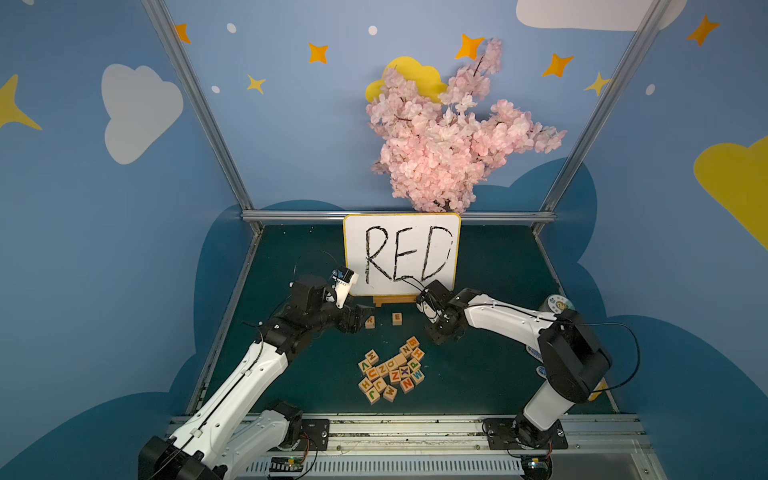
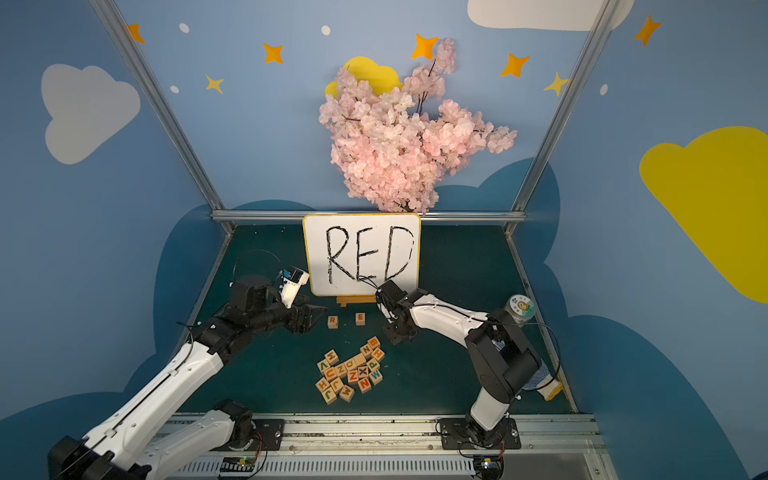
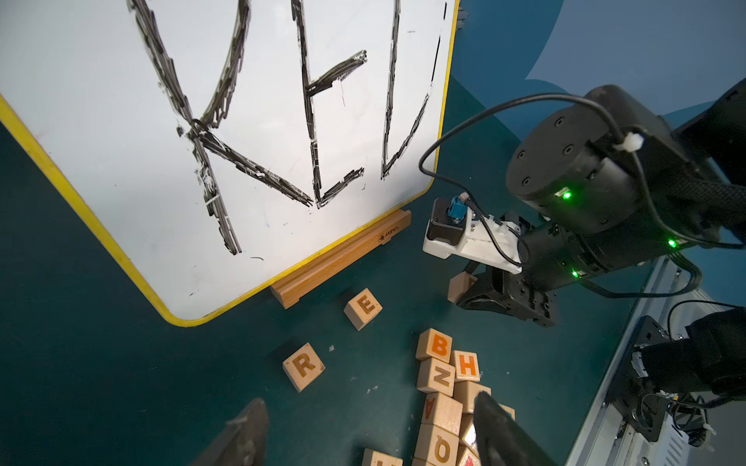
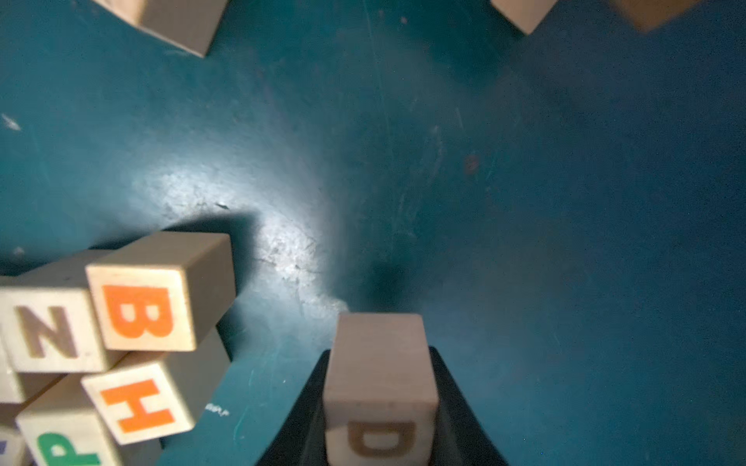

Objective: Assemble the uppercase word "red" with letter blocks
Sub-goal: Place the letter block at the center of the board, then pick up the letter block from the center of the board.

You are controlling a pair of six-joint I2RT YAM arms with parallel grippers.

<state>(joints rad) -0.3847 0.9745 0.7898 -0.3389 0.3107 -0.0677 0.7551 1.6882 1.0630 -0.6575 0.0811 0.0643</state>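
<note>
Right end effector (image 4: 379, 363): mine, closed tight on the D block (image 4: 379, 387), pinching two of its side faces. It hangs just above the table (image 4: 565, 201). The D face looks toward my wrist camera.
Left end effector (image 3: 369, 401): jaws spread with nothing between them, hovering just left of the R block (image 3: 303, 366).
Word so far: the R block and E block (image 3: 363, 308) sit in a row on the table, just near of the whiteboard (image 1: 401, 253). R is on the left and E on the right, with a gap between them. The spot right of E is bare.
Where D is: in my right grip, to the right of E and a little nearer, not yet set down.
Spare pile (image 1: 390, 374): loose lettered cubes on the near side. Its B block (image 4: 145, 310) lies closest to my right grip.
Risk, bumping E: if I slide left too low, a jaw or the D block could push E out of line.
Risk, spare pile: drifting nearer could clip the B block and scatter the cubes.
Risk, wrong face: the D face is on top now, but tilting my wrist on the way down could leave D off the top face.
Risk, crooked release: if the block touches down on an edge, opening may leave it twisted or tipped over.
Risk, spacing: letting go too far right would leave a ragged word.
Risk, left arm: it hangs so close to R that a small move could shove that block.
</note>
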